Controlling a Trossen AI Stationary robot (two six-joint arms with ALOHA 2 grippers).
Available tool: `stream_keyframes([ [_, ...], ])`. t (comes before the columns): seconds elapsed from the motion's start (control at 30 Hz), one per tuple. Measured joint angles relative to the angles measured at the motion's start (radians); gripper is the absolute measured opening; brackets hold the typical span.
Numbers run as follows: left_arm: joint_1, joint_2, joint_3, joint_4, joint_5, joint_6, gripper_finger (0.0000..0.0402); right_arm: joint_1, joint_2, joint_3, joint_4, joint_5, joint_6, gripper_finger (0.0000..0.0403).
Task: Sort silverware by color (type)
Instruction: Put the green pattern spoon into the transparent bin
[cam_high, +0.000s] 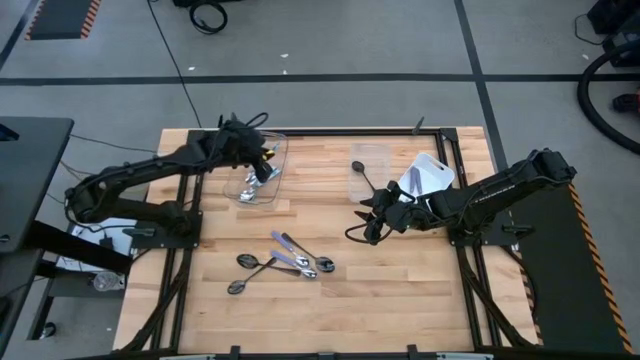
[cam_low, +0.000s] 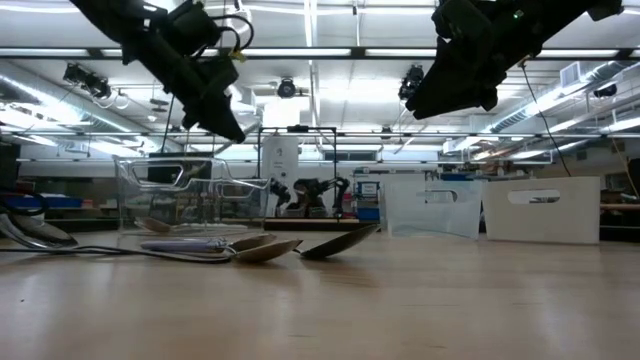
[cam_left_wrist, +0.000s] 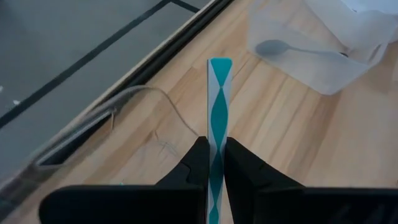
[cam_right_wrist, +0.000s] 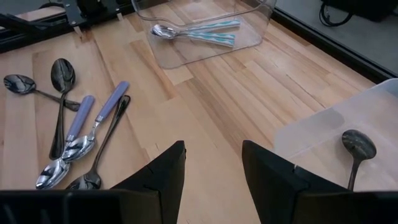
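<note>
My left gripper (cam_high: 260, 166) hovers above the left clear container (cam_high: 281, 148), shut on a spoon with a teal-and-white patterned handle (cam_left_wrist: 218, 93). Spoons with the same handles lie in that container (cam_right_wrist: 198, 30). My right gripper (cam_high: 369, 228) is open and empty (cam_right_wrist: 213, 163), above bare wood between the spoon pile and the right clear container (cam_high: 371, 158), which holds one dark spoon (cam_right_wrist: 356, 149). Several spoons lie flat in a loose pile (cam_high: 283, 262) near the table's middle: silver ones with light-blue handles (cam_right_wrist: 93, 121) and dark ones (cam_right_wrist: 61, 99). My left gripper pinches the spoon's flat patterned handle (cam_left_wrist: 216, 163) between its two fingers, edge-on. The handle's free end (cam_left_wrist: 219, 63) sticks out forward past the fingertips, lifted clear of the table. The bowl end is hidden behind the gripper.
A white bin (cam_high: 427, 176) stands beside the right clear container near the table's right far corner. The black table frame (cam_high: 330, 131) runs along the far edge. Open wood lies between the two containers and along the near edge (cam_high: 330, 320).
</note>
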Motion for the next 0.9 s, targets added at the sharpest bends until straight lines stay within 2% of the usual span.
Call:
stream_keyframes([
  [0.33, 0.044, 0.05, -0.083, 0.044, 0.009, -0.032, 0.0034, 0.0, 0.0, 0.0, 0.006, 0.0, -0.006, 0.0169],
  [0.9, 0.044, 0.239, -0.087, 0.043, 0.029, -0.052, 0.0034, 0.003, 0.0, 0.0, 0.006, 0.0, -0.008, 0.0169],
])
